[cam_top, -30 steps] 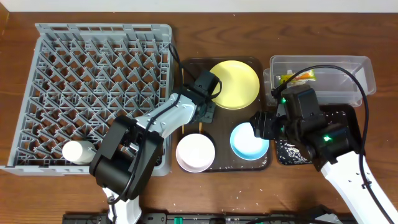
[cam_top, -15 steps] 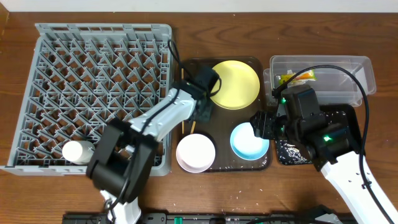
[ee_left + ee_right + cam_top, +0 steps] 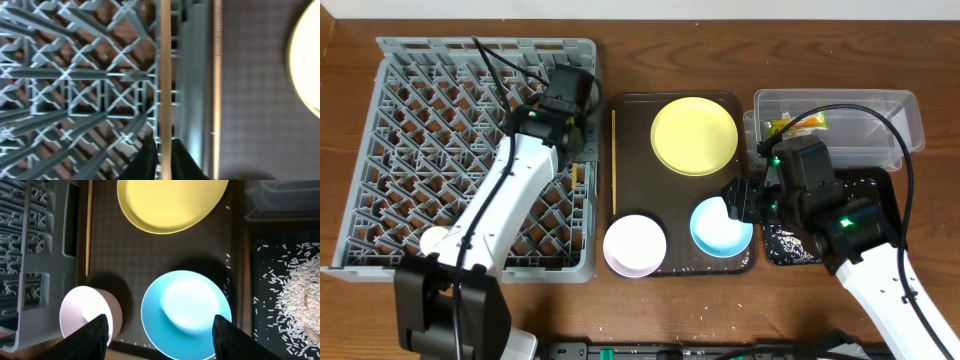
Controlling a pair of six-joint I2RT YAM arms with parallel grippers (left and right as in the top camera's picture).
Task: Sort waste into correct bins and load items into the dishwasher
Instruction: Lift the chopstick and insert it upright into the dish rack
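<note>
My left gripper [image 3: 578, 150] is shut on a thin wooden chopstick [image 3: 165, 60] and holds it over the right edge of the grey dish rack [image 3: 420, 60]; its fingers show in the left wrist view [image 3: 165, 152]. A second chopstick [image 3: 613, 150] lies along the left side of the brown tray. My right gripper [image 3: 735, 200] is open and empty above the light blue bowl [image 3: 186, 312]. The yellow plate [image 3: 694, 135] and the white-pink bowl [image 3: 634, 245] sit on the same tray. A white cup [image 3: 445, 243] lies in the rack's front left.
The dark brown serving tray [image 3: 630, 190] sits between the rack and the bins. The clear tub [image 3: 840, 110] at the back right holds a yellow-green wrapper [image 3: 798, 124]. The black tray [image 3: 880, 190] in front of it holds rice crumbs [image 3: 300, 290].
My left gripper has moved from the brown tray up and left to the rack's right edge, carrying one chopstick. The right arm has not moved.
</note>
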